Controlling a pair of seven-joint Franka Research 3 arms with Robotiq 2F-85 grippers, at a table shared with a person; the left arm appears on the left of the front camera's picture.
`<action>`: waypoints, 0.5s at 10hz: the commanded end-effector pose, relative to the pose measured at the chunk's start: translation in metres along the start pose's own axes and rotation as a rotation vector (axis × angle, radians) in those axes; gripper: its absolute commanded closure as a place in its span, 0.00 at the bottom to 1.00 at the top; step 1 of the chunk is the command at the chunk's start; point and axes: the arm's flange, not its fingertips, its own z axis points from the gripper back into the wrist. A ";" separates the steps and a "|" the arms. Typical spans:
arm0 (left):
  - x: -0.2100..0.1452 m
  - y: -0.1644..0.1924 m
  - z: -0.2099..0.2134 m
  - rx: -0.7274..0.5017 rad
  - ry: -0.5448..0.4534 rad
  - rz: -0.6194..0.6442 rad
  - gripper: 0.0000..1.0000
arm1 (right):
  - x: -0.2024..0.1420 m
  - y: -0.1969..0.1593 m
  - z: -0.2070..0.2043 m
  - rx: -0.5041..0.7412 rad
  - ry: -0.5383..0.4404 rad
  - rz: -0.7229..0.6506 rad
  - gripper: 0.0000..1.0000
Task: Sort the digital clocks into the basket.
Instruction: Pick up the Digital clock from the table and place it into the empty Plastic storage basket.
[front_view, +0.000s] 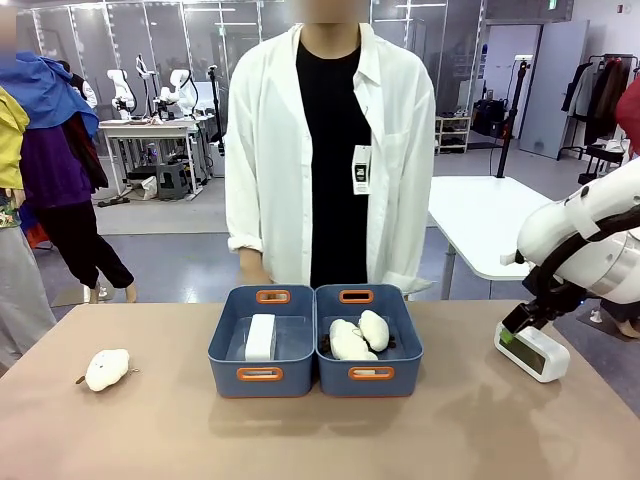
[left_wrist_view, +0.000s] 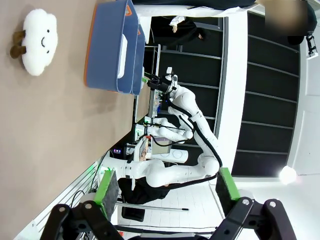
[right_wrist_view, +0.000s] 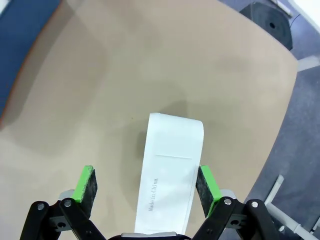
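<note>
One white digital clock (front_view: 260, 337) lies in the left basket (front_view: 228, 378) of two joined blue-grey bins. A second digital clock (front_view: 533, 351) lies on the table near its right edge. My right gripper (front_view: 522, 324) hangs just over that clock. In the right wrist view this clock (right_wrist_view: 170, 170) lies between the open green pads of my right gripper (right_wrist_view: 146, 186), close to one pad and well apart from the other. My left gripper (left_wrist_view: 167, 189) is open and holds nothing, away from the basket (left_wrist_view: 107, 50).
The right bin (front_view: 400, 375) holds white plush toys (front_view: 358, 336). A cloud-shaped plush (front_view: 107, 369) lies on the table at the left, and the same plush (left_wrist_view: 37, 40) shows in the left wrist view. A person (front_view: 330, 150) stands behind the bins.
</note>
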 end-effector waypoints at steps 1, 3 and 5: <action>-0.006 -0.004 0.003 -0.002 0.011 -0.006 0.00 | -0.008 -0.011 -0.015 -0.024 0.003 -0.002 0.00; -0.006 -0.004 0.003 -0.002 0.011 -0.006 0.00 | -0.024 -0.014 -0.029 -0.066 0.052 0.016 0.00; -0.006 -0.004 0.003 -0.002 0.011 -0.006 0.00 | -0.034 -0.013 -0.042 -0.065 0.056 0.033 0.00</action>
